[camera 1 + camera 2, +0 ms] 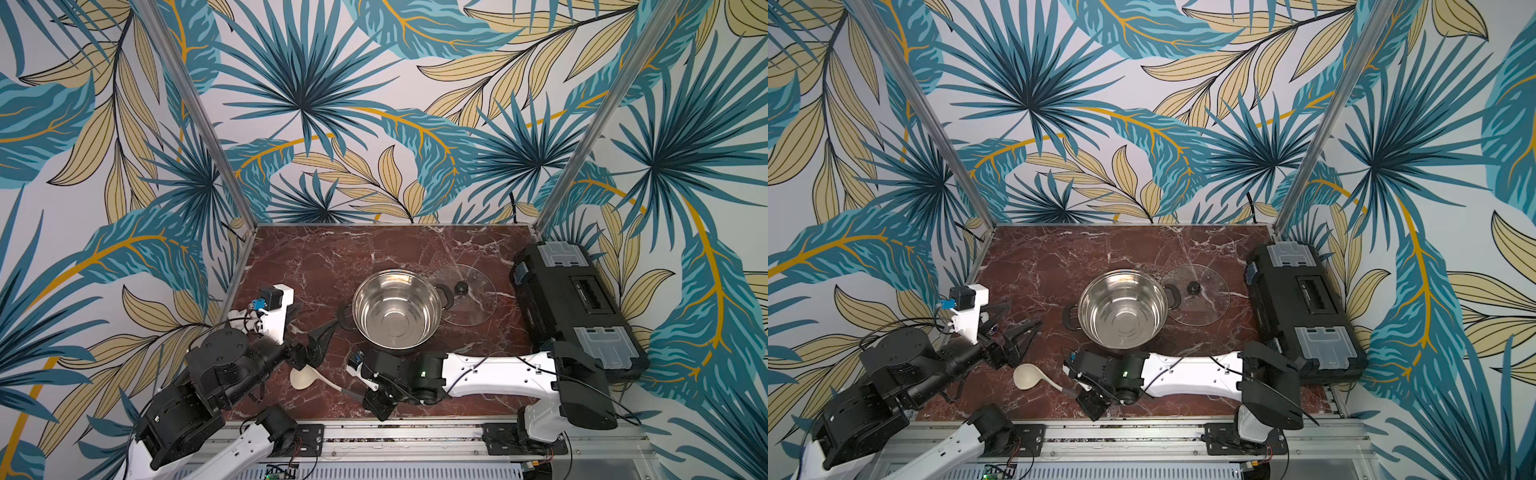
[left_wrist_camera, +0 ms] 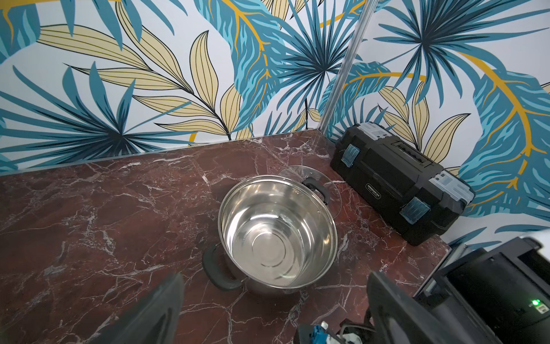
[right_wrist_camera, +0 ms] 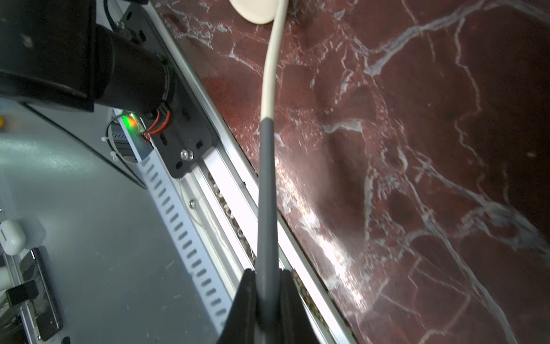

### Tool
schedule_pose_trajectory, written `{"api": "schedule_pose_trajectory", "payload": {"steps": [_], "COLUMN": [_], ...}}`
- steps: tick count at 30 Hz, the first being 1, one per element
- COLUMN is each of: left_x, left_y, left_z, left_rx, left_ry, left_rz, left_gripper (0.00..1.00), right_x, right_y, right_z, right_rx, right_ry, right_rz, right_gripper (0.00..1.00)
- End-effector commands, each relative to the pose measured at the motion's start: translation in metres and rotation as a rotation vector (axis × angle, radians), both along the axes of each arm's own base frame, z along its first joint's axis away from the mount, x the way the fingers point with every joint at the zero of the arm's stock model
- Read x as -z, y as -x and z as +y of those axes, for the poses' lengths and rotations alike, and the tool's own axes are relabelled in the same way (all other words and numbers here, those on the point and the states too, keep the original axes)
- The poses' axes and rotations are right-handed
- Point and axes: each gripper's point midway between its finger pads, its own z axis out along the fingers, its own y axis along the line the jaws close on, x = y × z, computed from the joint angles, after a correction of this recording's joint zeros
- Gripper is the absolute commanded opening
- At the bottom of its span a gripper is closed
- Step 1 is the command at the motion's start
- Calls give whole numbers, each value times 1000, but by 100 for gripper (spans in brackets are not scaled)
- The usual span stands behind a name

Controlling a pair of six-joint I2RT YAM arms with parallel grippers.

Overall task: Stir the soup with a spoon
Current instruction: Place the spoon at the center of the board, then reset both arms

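Spoon clamped low, pot waiting empty

The right pincer [image 3: 268, 286] is clamped on the grey handle of the spoon [image 1: 1034, 377], whose cream bowl lies on the tabletop [image 1: 316, 257] near the front edge. The left pincer [image 1: 1009, 322] hangs spread wide, holding nothing. The pot [image 1: 397, 309] stands mid-tabletop with its glass lid [image 1: 469, 299] flat beside it. The slim handle could twist in the grip on lifting, or the long spoon could knock the rim and shove the light pot. The black toolbox [image 2: 398, 181] carries a small label, too blurred to read
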Motion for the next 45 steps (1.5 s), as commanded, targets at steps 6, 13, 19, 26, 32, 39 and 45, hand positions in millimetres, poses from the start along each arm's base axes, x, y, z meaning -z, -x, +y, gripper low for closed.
{"api": "schedule_pose_trajectory", "payload": {"steps": [6, 13, 19, 26, 32, 39, 45], "left_x": [17, 31, 38, 43, 49, 47, 62], "left_y": [3, 1, -2, -6, -5, -22, -49], "left_z": [-1, -6, -13, -9, -11, 16, 19], "left_rx": [10, 21, 37, 15, 51, -112, -212], "left_ry": [0, 14, 29, -7, -100, -161, -232], "left_rz": [30, 45, 55, 40, 0, -94, -146], "left_gripper": [100, 100, 100, 100, 100, 100, 100], "right_x": [25, 51, 66, 43, -5, -111, -182], "right_y": [-30, -50, -55, -51, -38, -90, -144], "right_z": [3, -38, -58, -76, -109, -186, -227], "right_rx": [84, 98, 68, 70, 57, 415, 611], "right_ry": [36, 215, 312, 266, 194, 89, 102], "right_rz": [-88, -230, -287, -349, -432, -788, -974], "right_gripper": [2, 22, 54, 77, 88, 99, 99]}}
